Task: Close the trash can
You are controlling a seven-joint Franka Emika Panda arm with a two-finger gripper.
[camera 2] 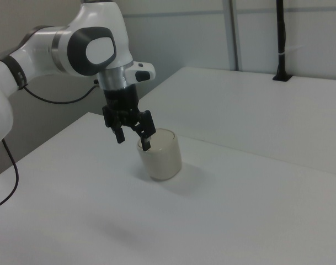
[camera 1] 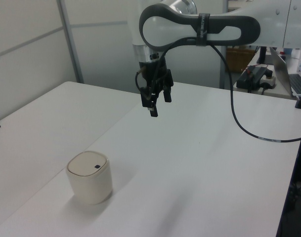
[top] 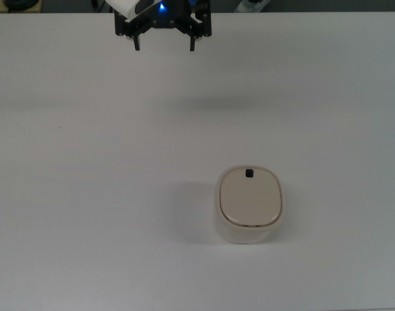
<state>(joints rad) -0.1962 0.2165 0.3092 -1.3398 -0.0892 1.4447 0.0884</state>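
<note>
Above the table [camera 1: 199, 163] | gripper [top: 163, 45] was held spread, empty | trash can [top: 250, 204] lid was seen flat | no press judged needed

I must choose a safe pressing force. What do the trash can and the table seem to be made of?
The trash can looks like cream-beige plastic with a smooth matte finish: rounded moulded corners, even colour, no seams. Its lid looks the same, lying flat. The table appears to be a smooth white laminate or painted board; which one is unclear.
</note>
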